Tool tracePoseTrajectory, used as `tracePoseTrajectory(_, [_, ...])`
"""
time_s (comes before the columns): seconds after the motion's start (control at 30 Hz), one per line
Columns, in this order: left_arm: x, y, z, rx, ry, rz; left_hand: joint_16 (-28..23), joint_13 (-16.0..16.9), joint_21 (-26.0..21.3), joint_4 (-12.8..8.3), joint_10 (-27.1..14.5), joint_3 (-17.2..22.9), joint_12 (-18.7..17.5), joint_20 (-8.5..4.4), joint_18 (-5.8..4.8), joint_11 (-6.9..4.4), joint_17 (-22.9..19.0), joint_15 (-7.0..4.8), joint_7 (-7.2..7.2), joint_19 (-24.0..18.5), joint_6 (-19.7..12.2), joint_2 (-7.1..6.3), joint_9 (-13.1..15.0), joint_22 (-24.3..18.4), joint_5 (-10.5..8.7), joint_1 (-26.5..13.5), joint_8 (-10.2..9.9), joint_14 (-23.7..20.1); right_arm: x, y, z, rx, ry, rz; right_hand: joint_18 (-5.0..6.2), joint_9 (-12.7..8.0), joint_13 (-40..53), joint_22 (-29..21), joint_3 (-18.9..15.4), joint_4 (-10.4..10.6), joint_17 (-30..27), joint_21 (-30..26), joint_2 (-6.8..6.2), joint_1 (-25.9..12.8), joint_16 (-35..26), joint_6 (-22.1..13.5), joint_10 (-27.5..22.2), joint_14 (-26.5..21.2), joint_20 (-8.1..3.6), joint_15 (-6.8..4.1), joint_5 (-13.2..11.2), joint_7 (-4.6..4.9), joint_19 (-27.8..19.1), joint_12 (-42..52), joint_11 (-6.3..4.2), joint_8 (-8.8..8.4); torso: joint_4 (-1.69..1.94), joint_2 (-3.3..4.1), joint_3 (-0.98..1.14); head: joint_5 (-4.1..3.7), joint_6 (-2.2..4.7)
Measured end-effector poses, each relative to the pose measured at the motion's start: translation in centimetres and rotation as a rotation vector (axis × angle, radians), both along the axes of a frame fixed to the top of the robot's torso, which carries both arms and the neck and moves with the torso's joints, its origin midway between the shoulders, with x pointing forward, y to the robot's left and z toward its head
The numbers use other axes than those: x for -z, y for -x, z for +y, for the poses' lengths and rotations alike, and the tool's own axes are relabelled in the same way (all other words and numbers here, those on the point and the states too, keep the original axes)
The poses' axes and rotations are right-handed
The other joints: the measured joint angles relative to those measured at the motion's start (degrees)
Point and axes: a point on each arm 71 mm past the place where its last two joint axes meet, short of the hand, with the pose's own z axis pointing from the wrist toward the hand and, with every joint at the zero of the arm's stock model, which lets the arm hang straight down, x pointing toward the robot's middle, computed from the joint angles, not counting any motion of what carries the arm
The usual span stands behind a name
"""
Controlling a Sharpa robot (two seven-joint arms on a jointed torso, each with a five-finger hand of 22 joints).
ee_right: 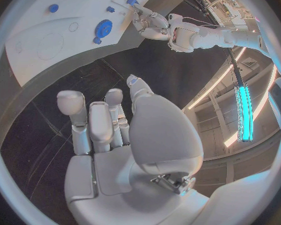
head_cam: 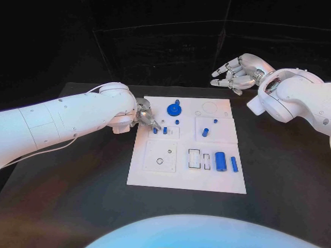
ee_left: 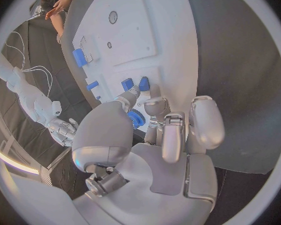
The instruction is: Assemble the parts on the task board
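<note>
The white task board point(head_cam: 187, 181) lies in the middle of the black table. My left hand point(head_cam: 145, 114) hovers over its far left part, thumb and one finger reaching down to two short blue pegs point(head_cam: 155, 130) point(ee_left: 127, 84) that stand side by side. Whether they pinch a peg I cannot tell. A blue gear point(head_cam: 174, 109) point(ee_left: 136, 118) point(ee_right: 104, 26) sits just beyond that hand. A blue cylinder point(head_cam: 221, 161) and a blue bar point(head_cam: 234, 164) lie at the board's near right. My right hand point(head_cam: 236, 72) point(ee_right: 109, 130) hangs raised beyond the board's far right corner, fingers apart, holding nothing.
More small blue pegs point(head_cam: 205, 132) stand in the board's far right part. A round outline point(head_cam: 209, 108), rectangular slots point(head_cam: 194, 158) and a plate with a hole point(head_cam: 160, 157) mark the board. Bare black table point(head_cam: 76, 196) surrounds it.
</note>
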Motion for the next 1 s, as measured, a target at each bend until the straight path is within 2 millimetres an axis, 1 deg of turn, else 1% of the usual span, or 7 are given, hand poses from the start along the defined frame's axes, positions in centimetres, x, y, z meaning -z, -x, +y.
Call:
tracePoseTrajectory(0.27, [0.0,0.0,0.4,-0.018,0.008,-0.016,0.0,0.1,0.0,2.8,0.0,-6.7,0.3,0.0,0.0,0.0,0.0,0.0,0.0,0.0,0.0,-1.5,0.2,0.1,0.01,-3.1,0.4,0.0,0.0,0.0,0.0,0.0,0.0,0.0,0.0,0.0,0.0,-0.1,0.0,0.0,0.0,0.0,0.0,0.0,0.0,0.0,0.0,0.0,0.0,0.0,0.0,0.0,0.0,0.0,0.0,0.0,0.05,-0.01,-0.03,0.02,0.04])
tracePoseTrajectory(0.5, [-0.4,-0.1,1.0,-0.064,0.079,-0.066,0.0,-2.0,-1.7,4.7,-1.3,-11.3,-1.1,-0.31,0.0,-0.14,0.0,0.0,0.33,-0.3,-1.2,-0.53,0.2,-1.9,0.01,-2.6,0.3,0.0,0.0,0.0,0.0,0.0,0.0,-0.001,0.0,0.0,0.0,-0.1,0.0,0.0,0.0,0.0,0.0,0.0,0.0,0.0,0.0,0.0,0.0,0.0,0.0,0.0,0.0,0.0,0.0,0.0,0.05,-0.03,-0.04,0.03,0.17])
tracePoseTrajectory(0.6, [-0.7,-0.2,1.1,-0.087,0.142,-0.092,-0.4,-6.6,-3.9,5.2,-4.2,-13.0,-4.8,-0.07,0.0,0.42,0.0,0.0,1.0,-1.4,-2.7,0.27,-0.2,-4.1,0.01,-1.6,-0.5,0.0,0.0,0.0,0.0,0.0,0.0,-0.001,0.0,0.0,0.0,-0.1,0.0,0.0,0.0,0.0,0.0,0.0,0.0,0.0,0.0,0.0,0.0,0.0,0.0,0.0,0.0,0.0,0.0,0.0,0.05,-0.03,-0.04,-0.02,0.21])
tracePoseTrajectory(0.7, [-0.9,-0.3,1.2,-0.11,0.225,-0.118,-3.4,-13.2,-10.8,5.1,-9.6,-14.8,-10.6,0.69,1.45,1.9,0.0,1.05,2.56,-4.6,-6.5,0.39,-1.4,-11.2,0.01,1.0,-2.8,-0.1,0.0,0.0,0.0,0.0,0.0,-0.001,0.0,0.0,0.0,-0.1,0.0,0.0,0.0,0.0,0.0,0.0,0.0,0.0,0.0,0.0,0.0,0.0,0.0,0.0,0.0,0.0,0.0,0.0,0.05,-0.03,-0.03,-0.08,0.25])
tracePoseTrajectory(0.73, [-1.0,-0.3,1.2,-0.116,0.253,-0.126,-4.5,-14.0,-13.4,4.9,-10.9,-15.2,-11.5,1.03,1.45,2.45,0.0,1.6,3.13,-5.8,-7.7,0.52,-1.8,-13.8,0.01,2.0,-3.4,-0.1,0.0,0.0,0.0,0.0,0.0,-0.001,0.0,0.0,0.0,-0.1,0.0,0.0,0.0,0.0,0.0,0.0,0.0,0.0,0.0,0.0,0.0,0.0,0.0,0.0,0.0,0.0,0.0,0.0,0.05,-0.03,-0.03,-0.09,0.28])
tracePoseTrajectory(0.83, [-1.3,-0.4,1.1,-0.122,0.324,-0.148,-8.9,-15.4,-22.5,4.1,-14.8,-16.1,-13.3,2.11,3.59,3.86,-1.2,2.83,4.63,-10.4,-9.8,1.26,-2.9,-22.5,0.01,5.3,-4.5,-0.1,0.0,0.0,0.0,0.0,0.0,-0.001,0.0,0.0,0.0,-0.1,0.0,0.0,0.0,0.0,0.0,0.0,0.0,0.0,0.0,0.0,0.0,0.0,0.0,0.0,0.0,0.0,0.0,0.0,0.05,-0.03,-0.03,-0.16,0.4])
tracePoseTrajectory(1.0, [-1.9,-0.7,0.1,-0.084,0.455,-0.208,-21.0,-19.8,-31.9,-0.8,-23.8,-12.5,-19.9,3.88,4.02,5.85,-16.5,4.74,6.37,-16.7,-10.9,3.63,-6.3,-30.1,0.01,15.8,-7.9,-8.5,0.0,0.0,-0.1,0.001,0.0,-0.001,0.0,0.0,0.0,-0.1,0.0,0.0,0.0,0.0,0.0,0.0,0.0,0.0,0.0,0.0,0.0,0.0,0.0,0.0,0.0,0.0,0.0,0.0,0.05,-0.04,-0.01,-0.33,0.65])
